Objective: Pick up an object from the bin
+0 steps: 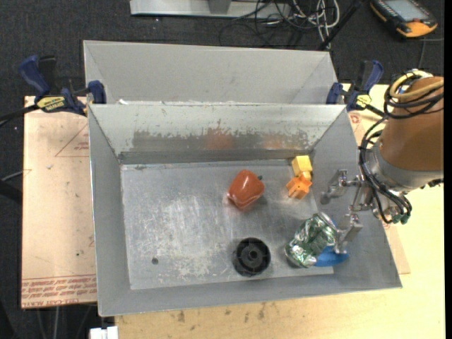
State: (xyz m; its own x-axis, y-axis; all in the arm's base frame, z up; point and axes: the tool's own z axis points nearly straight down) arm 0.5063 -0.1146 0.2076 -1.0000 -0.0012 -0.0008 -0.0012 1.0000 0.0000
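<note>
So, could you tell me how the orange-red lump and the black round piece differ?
The orange-red lump is bright and bulky; the black round piece is dark, flatter and circular. The lump lies farther back; the black piece nearer the front. Both sit alone.

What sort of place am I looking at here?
Most likely a robotics lab test bench: a robot arm reaches into a grey metal bin holding a few small odd things, with loose cables and a handheld control pendant lying behind it.
</note>
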